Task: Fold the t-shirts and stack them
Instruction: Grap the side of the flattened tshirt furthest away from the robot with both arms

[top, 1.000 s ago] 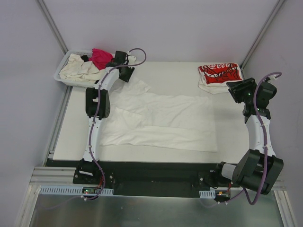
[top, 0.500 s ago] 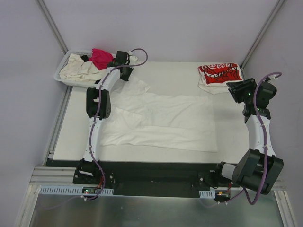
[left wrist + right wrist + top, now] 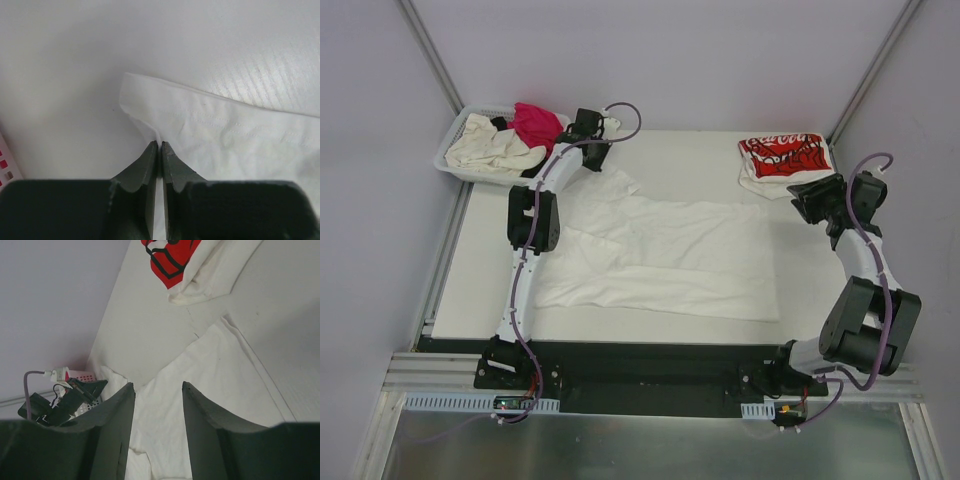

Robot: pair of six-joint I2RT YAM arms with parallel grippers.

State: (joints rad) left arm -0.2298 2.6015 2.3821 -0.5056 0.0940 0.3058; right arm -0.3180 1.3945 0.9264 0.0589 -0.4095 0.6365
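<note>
A large plain white t-shirt (image 3: 660,255) lies spread flat in the middle of the table. My left gripper (image 3: 593,158) is at its far left sleeve, low over the table. In the left wrist view, the left gripper (image 3: 159,144) is shut, pinching the edge of the white t-shirt's sleeve (image 3: 210,125). My right gripper (image 3: 802,195) is open and empty above the table, just off the shirt's right end; in its own view, the gripper (image 3: 158,385) has the shirt (image 3: 200,390) below it. A folded white t-shirt with red print (image 3: 782,160) lies at the far right and shows again (image 3: 200,270).
A white slotted basket (image 3: 448,152) stands at the far left corner, holding a cream shirt (image 3: 490,148), a magenta one (image 3: 535,120) and a bit of black cloth (image 3: 500,123). Grey walls close in on both sides of the table.
My left gripper has moved a little to the right, while the sleeve has stayed in place. My right arm has moved down, its gripper now lower over the table.
</note>
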